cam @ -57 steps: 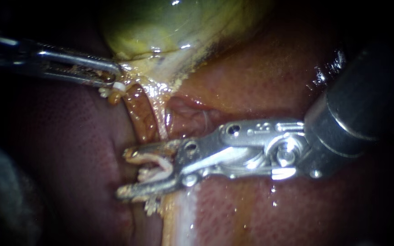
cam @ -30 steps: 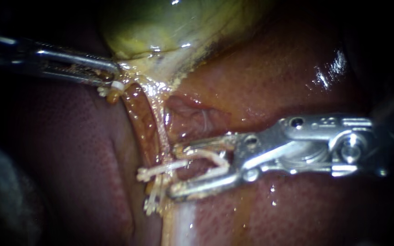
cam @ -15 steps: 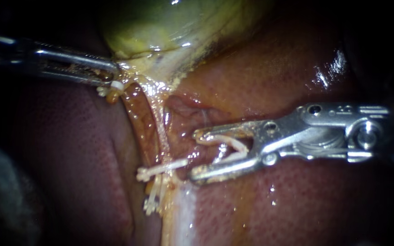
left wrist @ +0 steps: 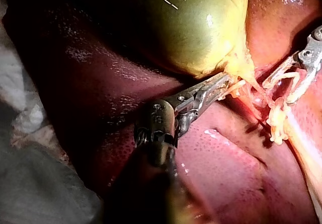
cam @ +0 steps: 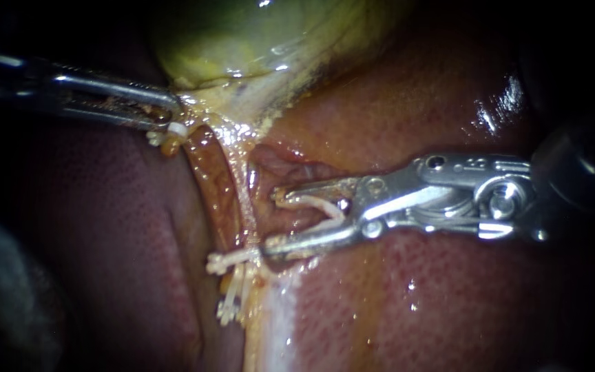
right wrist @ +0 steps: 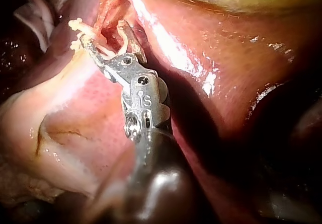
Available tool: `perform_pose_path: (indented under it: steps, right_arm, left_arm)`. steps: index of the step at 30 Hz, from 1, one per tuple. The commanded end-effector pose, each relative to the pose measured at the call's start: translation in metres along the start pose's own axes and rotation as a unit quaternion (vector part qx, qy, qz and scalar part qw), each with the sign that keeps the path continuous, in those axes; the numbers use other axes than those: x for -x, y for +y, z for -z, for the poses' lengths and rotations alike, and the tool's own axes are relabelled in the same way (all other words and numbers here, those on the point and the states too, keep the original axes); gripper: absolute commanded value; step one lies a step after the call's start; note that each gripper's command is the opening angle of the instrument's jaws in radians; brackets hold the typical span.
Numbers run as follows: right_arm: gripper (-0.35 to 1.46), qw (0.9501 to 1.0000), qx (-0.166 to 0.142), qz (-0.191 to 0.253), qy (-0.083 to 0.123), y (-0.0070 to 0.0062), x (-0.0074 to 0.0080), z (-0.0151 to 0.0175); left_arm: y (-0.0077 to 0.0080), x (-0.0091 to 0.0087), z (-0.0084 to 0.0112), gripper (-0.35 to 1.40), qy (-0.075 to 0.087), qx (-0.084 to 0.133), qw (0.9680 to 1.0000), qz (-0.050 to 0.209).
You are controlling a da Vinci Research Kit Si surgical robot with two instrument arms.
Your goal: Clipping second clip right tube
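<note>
Right instrument (cam: pixel 272 222): jaws stand wide, holding a loaded clip (cam: pixel 321 209) between them. Half a second ago it sat further back over the liver (cam: pixel 414 310). Now its lower jaw tip lies just beside the placed clip (cam: pixel 232 260). The pale tube (cam: pixel 244 200), running down from the gallbladder (cam: pixel 242 41), is ahead of the jaws, not between them. Left instrument (cam: pixel 173 114) stays clamped on the gallbladder neck. Judgement: a re-approach, clip not yet closed.

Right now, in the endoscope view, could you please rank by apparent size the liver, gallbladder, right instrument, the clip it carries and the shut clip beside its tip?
1. liver
2. gallbladder and right instrument: similar; instrument nearer the camera, so unranked
3. open clip it carries and shut clip: alike, smallest
</note>
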State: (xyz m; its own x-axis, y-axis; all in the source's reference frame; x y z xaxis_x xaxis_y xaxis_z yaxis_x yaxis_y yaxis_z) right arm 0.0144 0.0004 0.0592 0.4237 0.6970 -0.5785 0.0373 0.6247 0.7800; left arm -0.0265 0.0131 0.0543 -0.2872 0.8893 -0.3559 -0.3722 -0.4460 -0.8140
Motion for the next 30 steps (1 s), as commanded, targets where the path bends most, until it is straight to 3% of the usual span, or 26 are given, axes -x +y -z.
perform_pose_path:
  steps: [1, 5, 30]
  right_arm:
    - [0.5, 1.0, -0.001, -0.001, -0.001, 0.0002, 0.0002, -0.0002]
    - [0.5, 0.9999, -0.005, -0.011, -0.008, 0.0008, 0.0008, -0.0012]
    - [0.49, 0.9935, -0.059, -0.075, 0.062, 0.0015, 0.0, -0.0065]
  left_arm:
    - [0.0, 0.0, 0.0, -0.35, 0.0, 0.0, 1.0, 0.0]
    - [0.0, 0.0, 0.0, -0.35, 0.0, 0.0, 1.0, 0.0]
    - [0.0, 0.0, -0.0001, -0.35, 0.0, 0.0, 1.0, 0.0]
